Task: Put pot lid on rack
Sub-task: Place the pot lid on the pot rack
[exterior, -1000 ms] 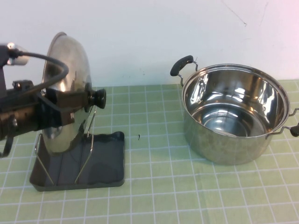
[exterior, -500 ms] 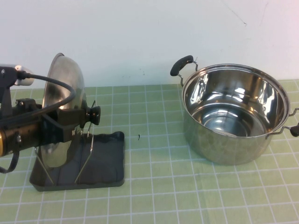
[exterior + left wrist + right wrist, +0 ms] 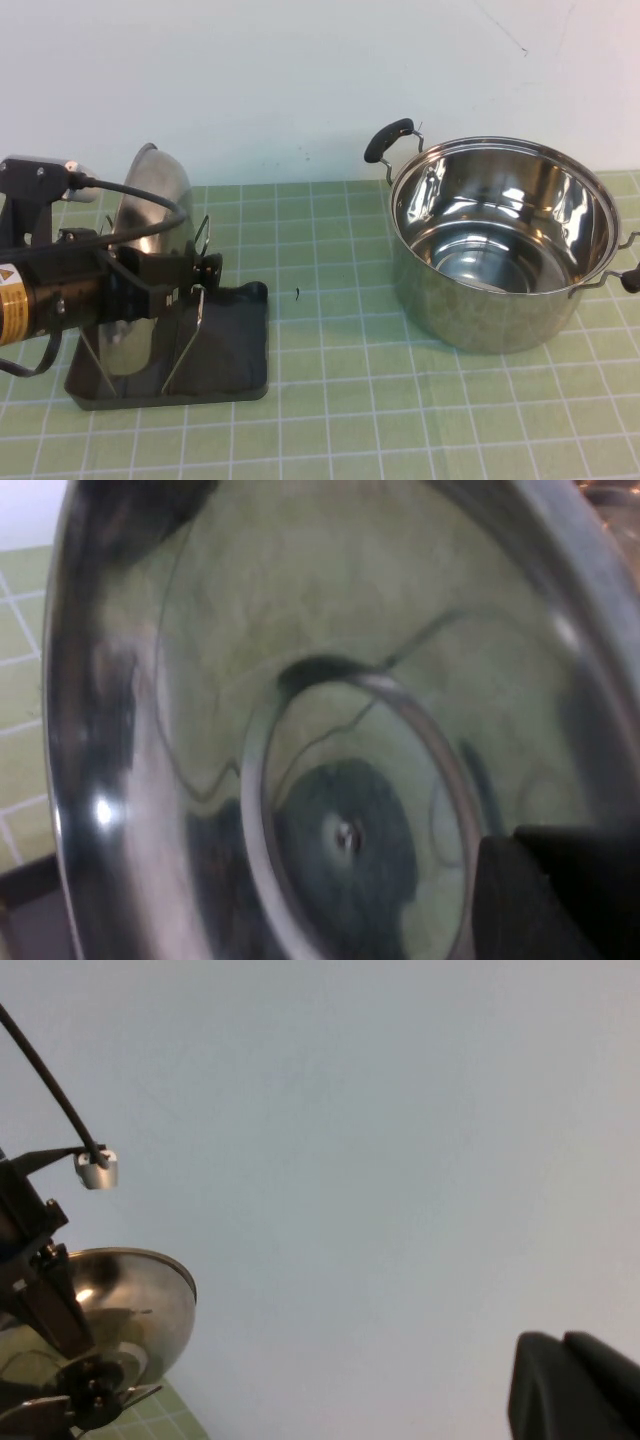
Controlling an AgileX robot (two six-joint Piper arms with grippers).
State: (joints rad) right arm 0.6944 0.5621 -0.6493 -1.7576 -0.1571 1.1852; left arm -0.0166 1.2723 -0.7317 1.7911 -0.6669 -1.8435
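The shiny steel pot lid [image 3: 150, 200] stands on edge, low between the wire prongs of the rack [image 3: 235, 345], its black knob [image 3: 209, 270] facing right. My left gripper [image 3: 193, 274] comes in from the left and is shut on the lid's rim. In the left wrist view the lid [image 3: 300, 680] fills the picture, with one dark finger [image 3: 545, 905] at the corner. My right gripper [image 3: 575, 1390] is out of the high view; its view shows its dark fingertips together against the white wall, with the lid [image 3: 140, 1300] far off.
A deep steel pot [image 3: 500, 240] with black-tipped wire handles stands at the right on the green checked mat [image 3: 330, 420]. A white wall rises behind. The left arm's cable [image 3: 130, 190] loops over the lid.
My left gripper has lowered the lid down between the rack's prongs. The pot has not moved.
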